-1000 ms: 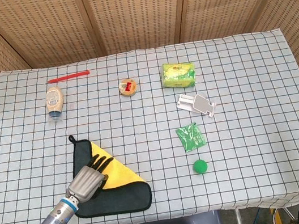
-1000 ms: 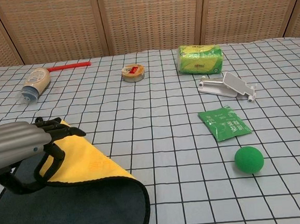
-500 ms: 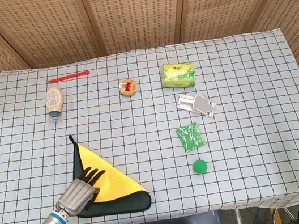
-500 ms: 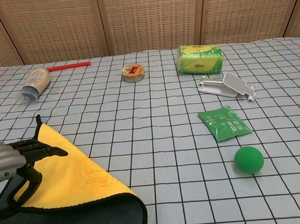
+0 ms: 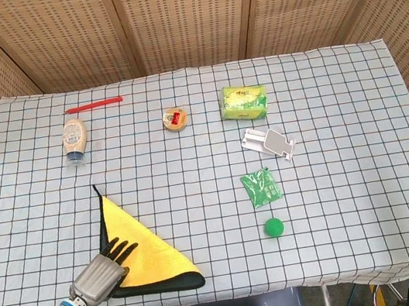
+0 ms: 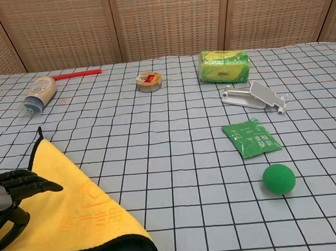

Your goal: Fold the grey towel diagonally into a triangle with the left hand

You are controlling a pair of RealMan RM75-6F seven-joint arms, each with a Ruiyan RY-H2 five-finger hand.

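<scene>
Yellow-faced, the towel (image 5: 146, 249) lies as a triangle at the desk's near-left corner under my left hand (image 5: 99, 273), fingers spread, holding nothing; lifting carelessly could drag the fold open.

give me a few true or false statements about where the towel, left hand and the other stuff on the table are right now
1. The towel lies as a yellow-faced triangle near the table's front edge. True.
2. The left hand rests on the towel. True.
3. The green ball sits on the towel. False: it lies apart on the checked cloth, in front of the green packet.
4. The red tool lies beside the green ball. False: it lies at the far side, by the bottle.
5. The round tin stands left of the tissue pack. True.
</scene>
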